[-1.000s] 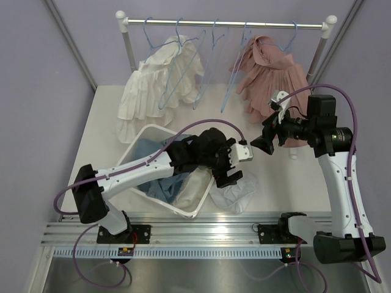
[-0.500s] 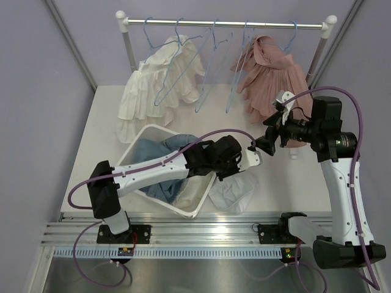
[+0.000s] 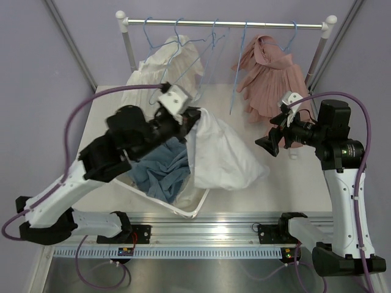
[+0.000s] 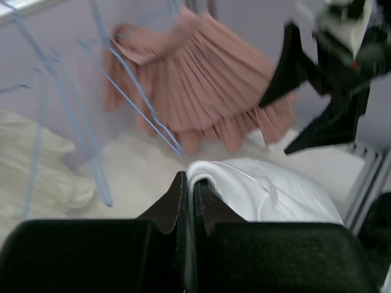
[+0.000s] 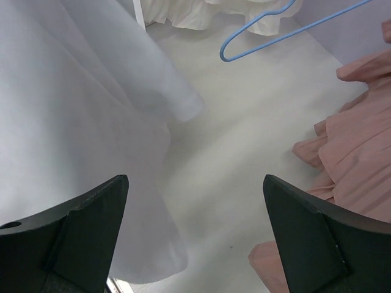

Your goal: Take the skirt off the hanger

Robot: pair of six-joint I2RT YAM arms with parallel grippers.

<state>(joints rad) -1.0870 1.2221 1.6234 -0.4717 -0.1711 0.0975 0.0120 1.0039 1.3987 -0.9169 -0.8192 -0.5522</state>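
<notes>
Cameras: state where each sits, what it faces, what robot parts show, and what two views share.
Top external: above and behind, looking down on table and rail; both arms show.
Left wrist: faces the pink skirt; shut left gripper pinches the white garment.
Right wrist: looks down at the table past the open right gripper.
Shared: both wrist views show white garment and pink skirt.

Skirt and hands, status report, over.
Left hand shut on white garment, held up. Right hand open, empty. Pink skirt still hung on rail. Nothing in the way.
</notes>
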